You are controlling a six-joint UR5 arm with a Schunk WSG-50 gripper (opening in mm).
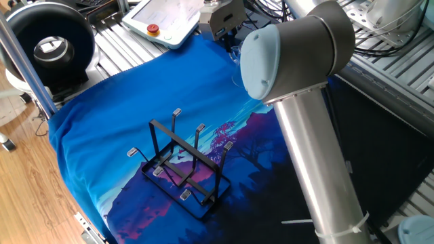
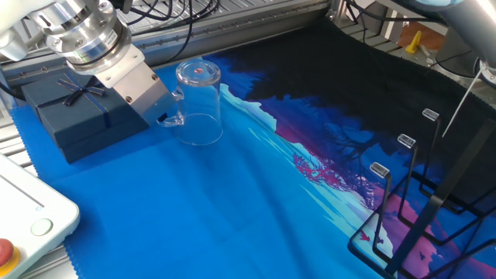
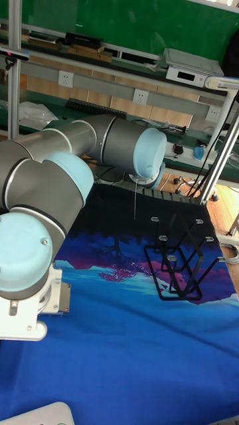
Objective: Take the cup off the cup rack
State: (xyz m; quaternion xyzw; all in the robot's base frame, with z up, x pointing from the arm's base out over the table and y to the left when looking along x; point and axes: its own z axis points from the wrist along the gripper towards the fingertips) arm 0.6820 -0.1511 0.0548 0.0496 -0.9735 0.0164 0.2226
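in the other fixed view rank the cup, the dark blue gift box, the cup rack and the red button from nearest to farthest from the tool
1. cup, handle at the tool.
2. dark blue gift box, just behind the tool.
3. red button, bottom-left corner.
4. cup rack, far right.

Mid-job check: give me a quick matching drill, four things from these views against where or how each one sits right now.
Things:
1. cup
2. cup rack
3. gift box
4. gripper

States:
A. black frame, nothing hanging on its prongs
B. dark blue, tied with a ribbon, behind the gripper
C. upside down on the blue cloth
D. at the cup's handle

Pairs: 1-C, 2-A, 3-B, 4-D
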